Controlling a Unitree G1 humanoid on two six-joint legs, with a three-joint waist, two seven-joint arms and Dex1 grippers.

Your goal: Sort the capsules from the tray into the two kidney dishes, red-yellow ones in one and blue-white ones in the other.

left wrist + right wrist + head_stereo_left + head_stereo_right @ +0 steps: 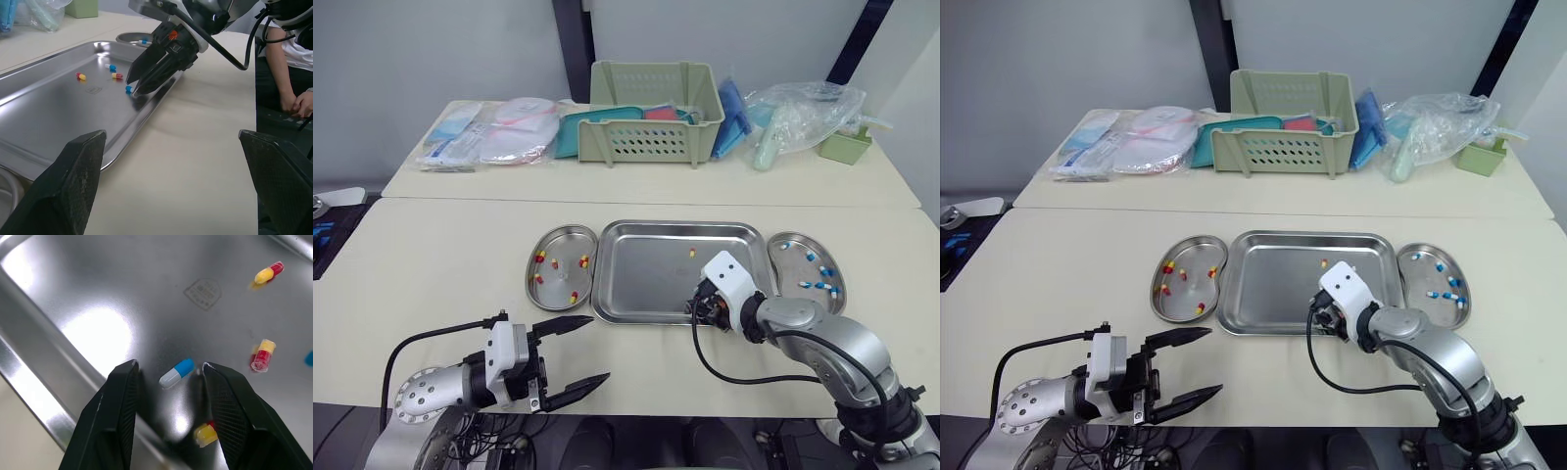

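The steel tray (646,279) lies mid-table between two kidney dishes. Red-yellow capsules lie in the left dish (558,284), blue-white ones in the right dish (791,266). My right gripper (169,367) is open and lowered onto the tray's near edge, its fingers either side of a blue-white capsule (177,373) without touching it. Red-yellow capsules (263,355) lie loose close by, and another (692,253) rests farther back on the tray. My left gripper (570,358) hovers open over the table's near edge, in front of the left dish, holding nothing.
A second table behind carries a green basket (653,113), plastic-wrapped packs (499,132), a clear bag (803,113) and a small green box (845,147). In the left wrist view a person (288,63) sits beside the table, hands (299,102) low.
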